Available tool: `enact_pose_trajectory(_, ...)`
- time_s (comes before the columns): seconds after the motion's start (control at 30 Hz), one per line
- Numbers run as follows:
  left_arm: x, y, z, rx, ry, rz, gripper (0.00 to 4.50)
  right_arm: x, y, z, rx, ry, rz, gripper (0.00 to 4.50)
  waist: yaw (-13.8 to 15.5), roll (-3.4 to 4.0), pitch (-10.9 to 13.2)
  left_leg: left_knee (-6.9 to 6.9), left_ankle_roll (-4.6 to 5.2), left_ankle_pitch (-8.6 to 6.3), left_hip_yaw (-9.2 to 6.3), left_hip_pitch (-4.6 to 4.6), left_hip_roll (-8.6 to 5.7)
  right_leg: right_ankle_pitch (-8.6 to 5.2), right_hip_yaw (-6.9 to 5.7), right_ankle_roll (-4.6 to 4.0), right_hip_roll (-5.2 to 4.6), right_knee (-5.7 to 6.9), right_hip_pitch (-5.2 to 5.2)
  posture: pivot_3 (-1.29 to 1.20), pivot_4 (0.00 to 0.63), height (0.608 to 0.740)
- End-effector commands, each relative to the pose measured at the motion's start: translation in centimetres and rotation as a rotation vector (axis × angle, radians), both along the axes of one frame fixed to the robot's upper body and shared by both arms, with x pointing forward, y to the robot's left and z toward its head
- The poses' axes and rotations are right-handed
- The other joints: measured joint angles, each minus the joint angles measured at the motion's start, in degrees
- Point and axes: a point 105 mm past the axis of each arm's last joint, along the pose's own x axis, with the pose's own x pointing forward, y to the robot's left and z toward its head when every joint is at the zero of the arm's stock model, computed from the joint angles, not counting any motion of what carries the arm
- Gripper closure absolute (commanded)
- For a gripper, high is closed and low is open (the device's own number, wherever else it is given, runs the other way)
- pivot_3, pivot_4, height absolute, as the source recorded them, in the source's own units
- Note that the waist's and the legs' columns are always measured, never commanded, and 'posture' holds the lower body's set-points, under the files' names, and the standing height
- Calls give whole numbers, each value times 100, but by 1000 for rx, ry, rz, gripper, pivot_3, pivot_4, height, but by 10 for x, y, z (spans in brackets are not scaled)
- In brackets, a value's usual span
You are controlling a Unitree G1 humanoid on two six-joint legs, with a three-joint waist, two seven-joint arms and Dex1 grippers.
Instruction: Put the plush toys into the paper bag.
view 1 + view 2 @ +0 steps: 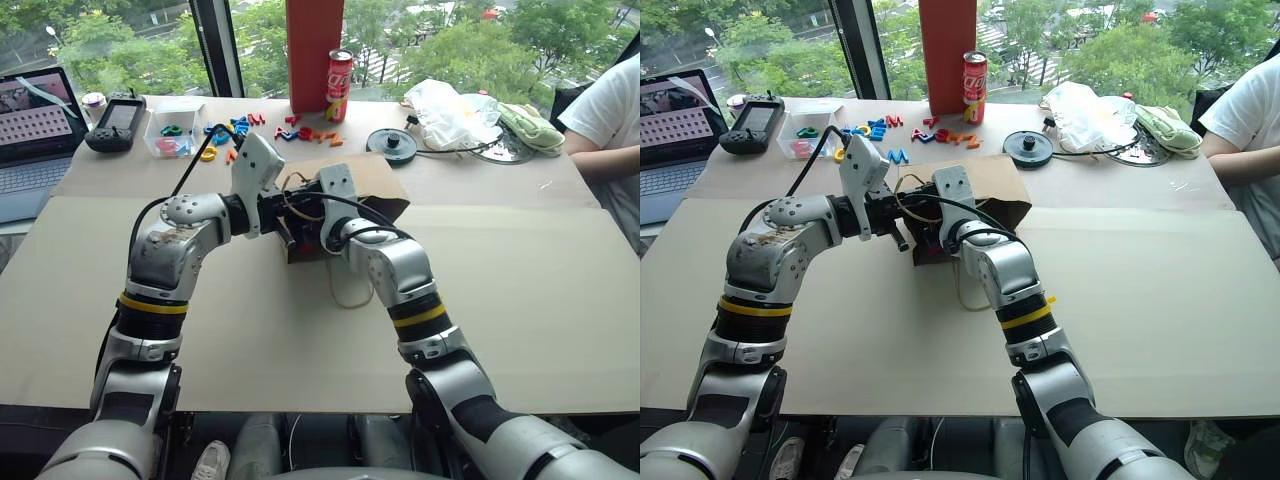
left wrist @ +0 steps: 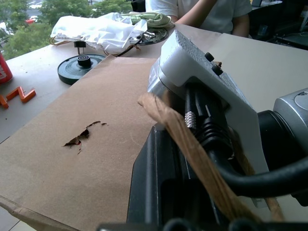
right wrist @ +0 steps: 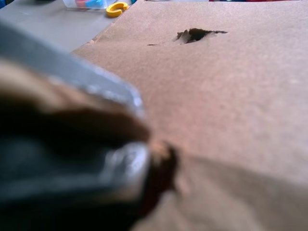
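Arms bend inward over the worktop [image 1: 520, 300], both tools meeting at the near mouth of the paper bag [image 1: 990, 185]. Left tool [image 1: 902, 240] is pressed together, a twisted cord handle [image 2: 192, 154] across its fingers. Right tool [image 1: 305, 232]: I cannot tell its state. Bag lies flat mid-worktop, brown kraft with a small tear (red showing through) [image 2: 79, 139].

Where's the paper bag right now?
The paper bag lies on its side mid-table, just beyond both grippers, nearer than the scattered plastic letters.
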Motion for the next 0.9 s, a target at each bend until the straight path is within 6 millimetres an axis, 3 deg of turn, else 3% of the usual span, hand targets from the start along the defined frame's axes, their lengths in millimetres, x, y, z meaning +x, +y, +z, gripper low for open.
enact_pose_trajectory(0.03, -4, -2, 17, 4, -65, -12, 4500, -9, -5, 20, 18, -47, 39, 580, 1, 0, 0, 0, 0, 0, 0, 0, 0, 0, 0, 0, 0, 0, 0, 0, 150, 739)
enact_pose_trajectory(0.3, -2, 0, 14, 9, -62, -4, 4500, -45, -31, 11, -71, 6, 86, 580, 22, 0, 0, 0, 0, 0, 0, -2, -2, 0, -1, 0, -3, -3, 1, 0, 150, 739)
enact_pose_trajectory(0.5, 0, 2, 13, 12, -60, 1, 4500, -73, -34, -8, -107, 91, 126, 580, -6, 0, 0, -1, 0, 0, -2, 4, 2, -1, 1, -1, 4, -4, -1, 0, 150, 739)
enact_pose_trajectory(0.9, 1, 4, 12, 13, -64, 1, 4500, -81, -38, -70, -206, 245, 113, 580, 2, -1, 0, 2, 0, 0, -1, 10, -3, -1, 3, -1, 1, -19, 4, 0, 150, 739)
